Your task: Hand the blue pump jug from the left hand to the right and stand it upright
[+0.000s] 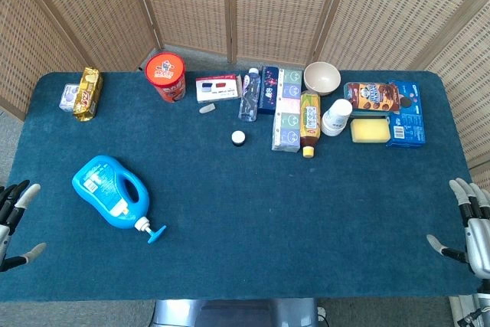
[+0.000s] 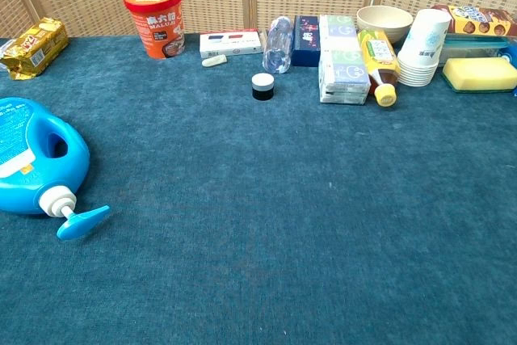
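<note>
Head view, blue pump jug lying flat, label unreadable, left hand and right hand fingers wide

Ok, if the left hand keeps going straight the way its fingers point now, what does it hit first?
Probably the blue pump jug. The left hand sits open at the table's left edge, fingers pointing up and right towards the jug lying on its side. Bare cloth lies between them; height is unclear.

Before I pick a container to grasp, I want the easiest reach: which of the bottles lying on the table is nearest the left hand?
The blue pump jug, lying alone near the left hand; the clear bottle and yellow-capped bottle lie far back.
</note>
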